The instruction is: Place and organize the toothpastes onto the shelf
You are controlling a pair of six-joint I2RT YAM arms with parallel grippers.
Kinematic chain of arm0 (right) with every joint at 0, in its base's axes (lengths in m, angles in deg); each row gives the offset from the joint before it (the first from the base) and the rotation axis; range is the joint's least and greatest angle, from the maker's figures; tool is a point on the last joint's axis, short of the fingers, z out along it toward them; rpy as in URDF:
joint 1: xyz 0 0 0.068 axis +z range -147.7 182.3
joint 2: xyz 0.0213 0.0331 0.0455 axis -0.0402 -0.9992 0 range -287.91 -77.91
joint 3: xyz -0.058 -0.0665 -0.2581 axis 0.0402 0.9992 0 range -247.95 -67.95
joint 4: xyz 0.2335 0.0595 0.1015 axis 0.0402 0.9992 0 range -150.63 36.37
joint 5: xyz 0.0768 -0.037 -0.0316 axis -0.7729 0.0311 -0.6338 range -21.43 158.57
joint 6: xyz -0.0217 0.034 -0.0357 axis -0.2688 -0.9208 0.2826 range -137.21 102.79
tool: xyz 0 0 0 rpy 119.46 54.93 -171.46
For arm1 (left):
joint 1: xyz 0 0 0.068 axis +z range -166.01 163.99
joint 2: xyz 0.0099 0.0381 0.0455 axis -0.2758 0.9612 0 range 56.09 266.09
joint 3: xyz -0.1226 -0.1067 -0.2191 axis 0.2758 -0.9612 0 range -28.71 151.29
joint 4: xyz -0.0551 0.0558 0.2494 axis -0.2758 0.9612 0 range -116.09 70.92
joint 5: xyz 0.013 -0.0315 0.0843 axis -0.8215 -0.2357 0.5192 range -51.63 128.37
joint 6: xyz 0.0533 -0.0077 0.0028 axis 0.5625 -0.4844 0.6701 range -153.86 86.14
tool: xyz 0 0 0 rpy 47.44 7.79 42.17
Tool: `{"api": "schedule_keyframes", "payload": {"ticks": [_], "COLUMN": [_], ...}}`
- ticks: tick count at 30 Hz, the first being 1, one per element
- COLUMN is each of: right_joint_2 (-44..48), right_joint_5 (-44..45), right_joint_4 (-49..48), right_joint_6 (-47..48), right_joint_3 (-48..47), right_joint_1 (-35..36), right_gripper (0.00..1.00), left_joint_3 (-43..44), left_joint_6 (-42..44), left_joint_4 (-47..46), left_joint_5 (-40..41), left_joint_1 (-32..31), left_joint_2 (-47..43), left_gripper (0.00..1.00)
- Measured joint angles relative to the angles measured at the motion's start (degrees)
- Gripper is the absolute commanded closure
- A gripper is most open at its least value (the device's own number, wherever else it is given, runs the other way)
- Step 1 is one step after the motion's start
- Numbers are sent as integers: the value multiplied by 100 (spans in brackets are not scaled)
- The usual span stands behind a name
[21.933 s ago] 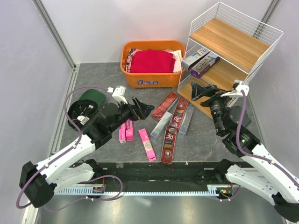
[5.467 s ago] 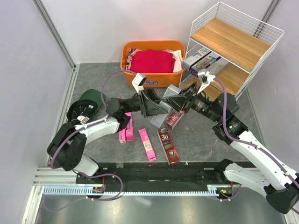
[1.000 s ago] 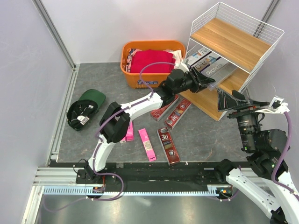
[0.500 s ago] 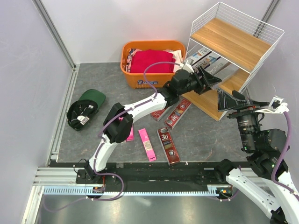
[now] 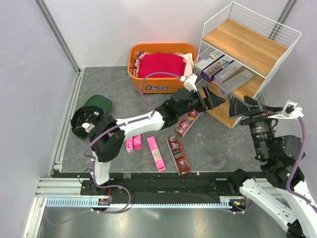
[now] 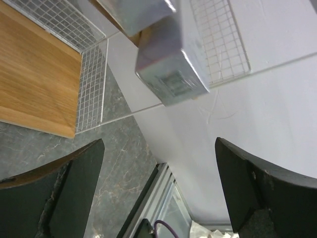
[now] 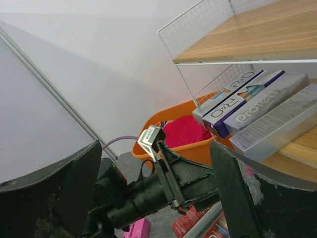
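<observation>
The shelf (image 5: 245, 44) carries several toothpastes side by side on its middle board: a white one (image 5: 205, 60), a purple one (image 5: 218, 67), a silver one (image 5: 229, 71) and a silver-grey one (image 5: 238, 81). My left gripper (image 5: 214, 98) hangs open and empty just left of that board. In the left wrist view the silver-grey box's end (image 6: 171, 74) sits above the gap between my fingers (image 6: 74, 183). My right gripper (image 5: 237, 108) stands open and empty before the lower board. On the floor lie dark red boxes (image 5: 188, 124) (image 5: 178, 154) and pink ones (image 5: 156, 153) (image 5: 133, 143).
An orange basket (image 5: 158, 85) holding red clothes (image 5: 161, 64) stands left of the shelf. A green cap (image 5: 91, 111) lies at the far left. The left arm stretches across the floor boxes. The right wrist view shows the left gripper (image 7: 198, 173) close ahead.
My left gripper has opened, let go of the silver-grey box on the middle board, and drawn back down and left. The right arm has hardly moved.
</observation>
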Motion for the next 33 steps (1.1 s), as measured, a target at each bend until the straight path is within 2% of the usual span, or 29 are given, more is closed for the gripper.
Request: {"api": "schedule_keyframes", "payload": {"ticks": [7, 12, 24, 28, 33], "right_joint_2": [-136, -184, -796, -1281, -2273], "right_joint_5": [-52, -131, -699, -1080, -1794], "right_joint_4": [15, 17, 57, 254, 667], "right_joint_6": [-4, -7, -90, -83, -39], "right_joint_3": [0, 0, 4, 2, 50], "right_joint_1": [0, 0, 0, 0, 0], "right_gripper": [2, 2, 2, 2, 3], "left_joint_3": [-1178, -1827, -2566, -2905, -3397], "left_joint_6": [664, 1088, 2013, 2037, 1993], "left_joint_4": [-306, -85, 1878, 2496, 3069], "left_joint_5": [162, 389, 1757, 2168, 2312], "left_joint_1": [-15, -46, -55, -55, 131], "left_joint_2": [-898, -1405, -2859, -3289, -3770], "left_gripper": [0, 1, 0, 0, 0]}}
